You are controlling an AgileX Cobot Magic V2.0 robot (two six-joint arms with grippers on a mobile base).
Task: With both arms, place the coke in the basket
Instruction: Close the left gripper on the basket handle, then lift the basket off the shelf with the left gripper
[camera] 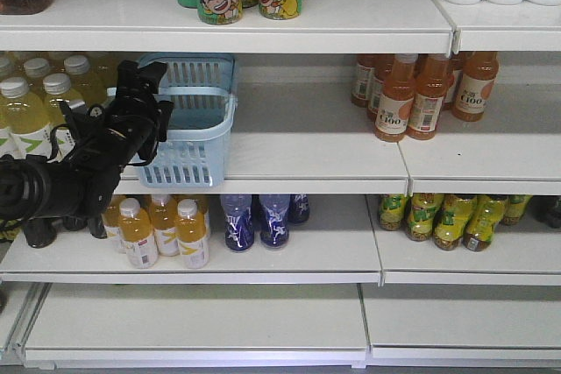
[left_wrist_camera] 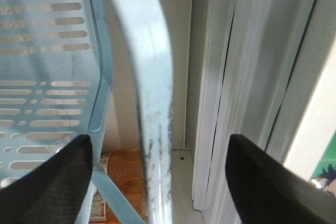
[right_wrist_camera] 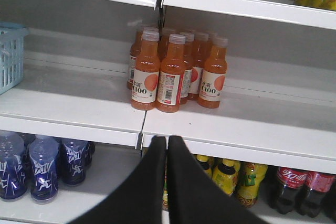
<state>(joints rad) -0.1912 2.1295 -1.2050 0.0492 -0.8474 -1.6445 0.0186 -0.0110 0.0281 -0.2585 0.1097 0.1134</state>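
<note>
Left gripper (left_wrist_camera: 157,139) spread wide, one finger each side of strap handle (left_wrist_camera: 151,66), both clear of it, nothing clamped. Left arm (camera: 79,164) reaches in from left to basket (camera: 195,129), which sits on middle shelf (camera: 298,151), left bay. Right gripper (right_wrist_camera: 167,144) pinched together, nothing between fingers, hanging before shelf edge. Beyond it, orange juice bottles (right_wrist_camera: 173,72) clustered on middle shelf. Blue bottles (right_wrist_camera: 44,167) and dark cola bottles (right_wrist_camera: 299,184) on shelf below.
</note>
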